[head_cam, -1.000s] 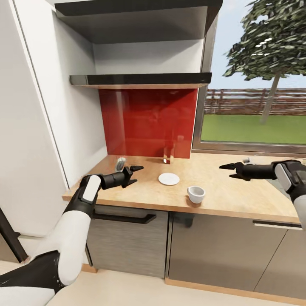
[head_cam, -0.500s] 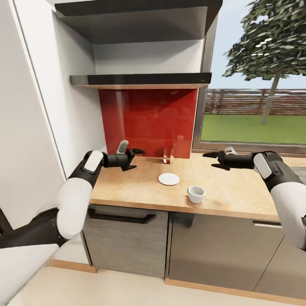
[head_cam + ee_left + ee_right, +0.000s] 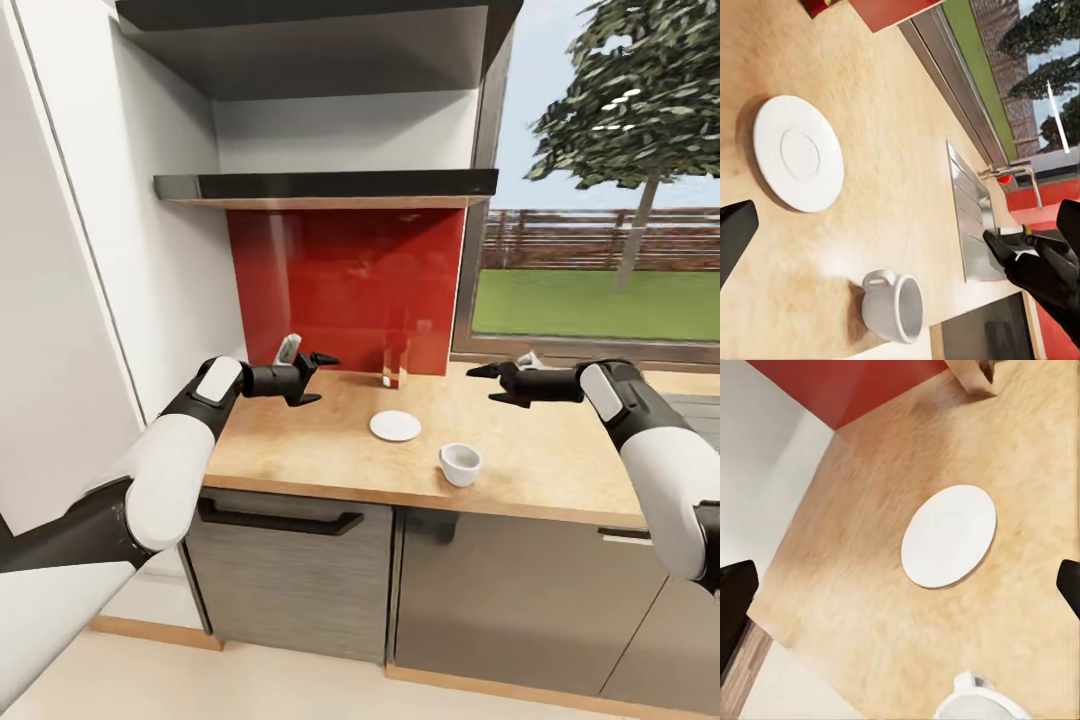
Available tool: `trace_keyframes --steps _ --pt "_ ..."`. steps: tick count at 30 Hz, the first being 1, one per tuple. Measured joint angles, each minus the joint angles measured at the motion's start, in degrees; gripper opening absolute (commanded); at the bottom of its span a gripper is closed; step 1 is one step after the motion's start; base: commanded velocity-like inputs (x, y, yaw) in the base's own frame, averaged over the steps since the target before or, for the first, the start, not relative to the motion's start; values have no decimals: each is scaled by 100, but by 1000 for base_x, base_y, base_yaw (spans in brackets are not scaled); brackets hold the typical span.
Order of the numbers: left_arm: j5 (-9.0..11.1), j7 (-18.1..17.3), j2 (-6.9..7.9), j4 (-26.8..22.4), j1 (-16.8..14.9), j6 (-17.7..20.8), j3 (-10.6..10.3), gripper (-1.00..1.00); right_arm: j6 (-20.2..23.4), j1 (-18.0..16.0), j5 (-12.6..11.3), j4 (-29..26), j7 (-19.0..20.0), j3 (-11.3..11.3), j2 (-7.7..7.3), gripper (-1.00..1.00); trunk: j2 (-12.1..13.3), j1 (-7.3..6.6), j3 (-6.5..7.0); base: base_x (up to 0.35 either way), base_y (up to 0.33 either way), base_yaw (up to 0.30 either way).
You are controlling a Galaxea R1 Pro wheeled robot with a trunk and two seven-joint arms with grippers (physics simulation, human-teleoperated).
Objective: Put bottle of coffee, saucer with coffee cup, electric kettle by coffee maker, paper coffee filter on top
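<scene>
**Both grippers open and empty above the countertop, saucer and cup between them**

My left gripper (image 3: 312,378) is hovering with its fingers spread wide and nothing between them, above the left end of the kitchen countertop (image 3: 330,455), in front of the red backsplash (image 3: 345,285). My right gripper (image 3: 492,382) is likewise hanging open and empty over the right part of the worktop, its tips pointing toward the left gripper, well apart from it.

Between and slightly nearer than the two grippers, the saucer (image 3: 395,426) is lying flat on the wood. The coffee cup (image 3: 460,464) is standing upright just beside it, toward the front edge, apart from the saucer and not on it. In the left wrist view the saucer (image 3: 798,152) and the cup (image 3: 895,304) are showing with bare wood between them, the cup's handle turned toward the saucer, and the grey inset sink (image 3: 971,217) is lying farther along the worktop.

A small glass container (image 3: 396,363) is standing against the backsplash behind the saucer. A dark shelf (image 3: 325,187) is running above the backsplash, and a window (image 3: 610,170) is looking onto grass and a tree at right.
</scene>
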Motion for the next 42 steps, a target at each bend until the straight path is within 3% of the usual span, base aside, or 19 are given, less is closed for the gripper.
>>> trace_keyframes --steps 10,12,15,18,28,42 --pt "0 -3 -14 216 -7 0 4 100 -4 0 -26 365 2 -11 196 100 0 0 0 147 -42 0" --pt "0 -2 -19 227 -4 3 5 100 1 0 -307 585 13 -4 226 100 0 1 0 83 -18 0" --pt "-4 -3 -12 312 -5 4 5 100 9 0 -1008 733 6 15 241 100 0 0 0 174 -7 0" --pt "0 -3 -8 366 -5 5 6 100 10 0 -1191 767 5 17 244 100 0 0 0 177 -2 0" --pt "1 -4 -7 594 -5 7 9 100 25 8 -1327 833 13 17 263 100 0 1 0 143 0 0" --pt "1 -3 -21 946 -4 20 9 100 42 71 -1336 1165 42 11 424 100 0 2 0 16 0 0"
